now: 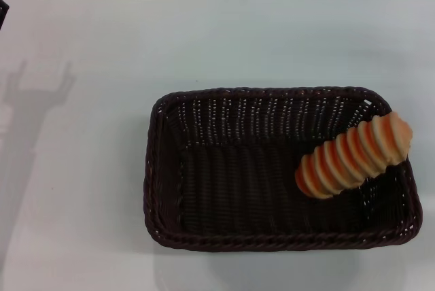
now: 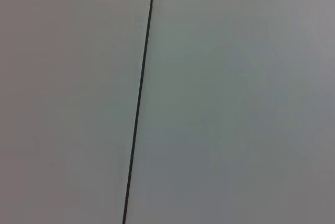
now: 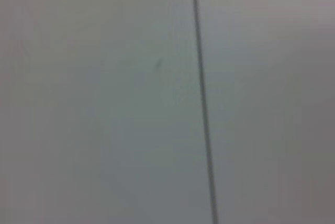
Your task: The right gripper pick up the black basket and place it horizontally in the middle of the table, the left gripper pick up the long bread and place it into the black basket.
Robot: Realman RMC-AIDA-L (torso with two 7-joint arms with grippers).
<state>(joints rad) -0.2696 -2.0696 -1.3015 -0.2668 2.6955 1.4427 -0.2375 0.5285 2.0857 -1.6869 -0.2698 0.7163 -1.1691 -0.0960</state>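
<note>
Nearest the head camera, a black basket (image 1: 204,189) sits lengthwise across the white worktop (image 1: 81,168), slightly right of centre. Its woven sides slope outward under a braided rim. Inside it, at the right end, the long bread (image 1: 353,155) lies tilted, its lower end on the basket floor and its upper end leaning against the right wall near the far corner. The left hand is open. The right hand does not appear in any view, so its state cannot be told. Both wrist views show only a plain pale surface crossed by a thin dark seam (image 2: 140,98).
</note>
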